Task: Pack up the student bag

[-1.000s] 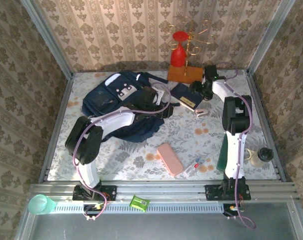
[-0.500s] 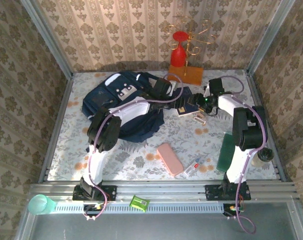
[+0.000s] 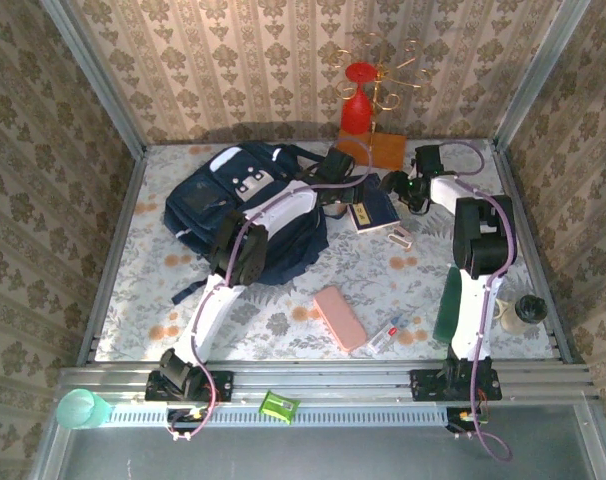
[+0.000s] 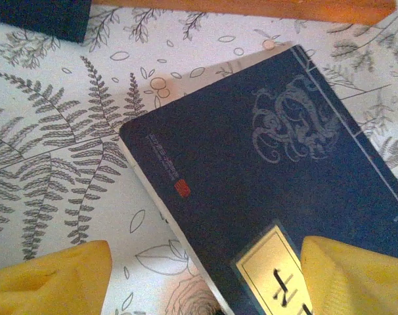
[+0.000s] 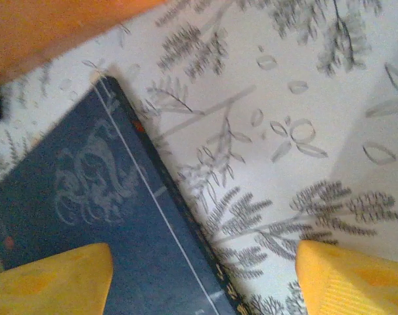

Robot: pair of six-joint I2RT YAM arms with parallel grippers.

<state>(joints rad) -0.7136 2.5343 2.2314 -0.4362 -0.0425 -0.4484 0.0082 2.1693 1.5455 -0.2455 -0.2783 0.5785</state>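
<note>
The student bag point(image 3: 245, 205) lies on the bench point(image 3: 133, 300), left of the dark blue book point(image 4: 265, 190). The left pincer point(image 4: 205, 279) straddles one long edge of the book, released, jaws wide. The right pincer point(image 5: 205, 279) straddles another edge, also released, grasping nothing.

My arms reach far forward and converge; left gripper point(image 4: 202, 282) and right gripper point(image 5: 199, 282) point down, jaws wide apart.

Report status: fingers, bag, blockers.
Left fingers and right fingers open over dark blue book. Large dark navy fabric backpack lies far left. Left arm reaches across it.
</note>
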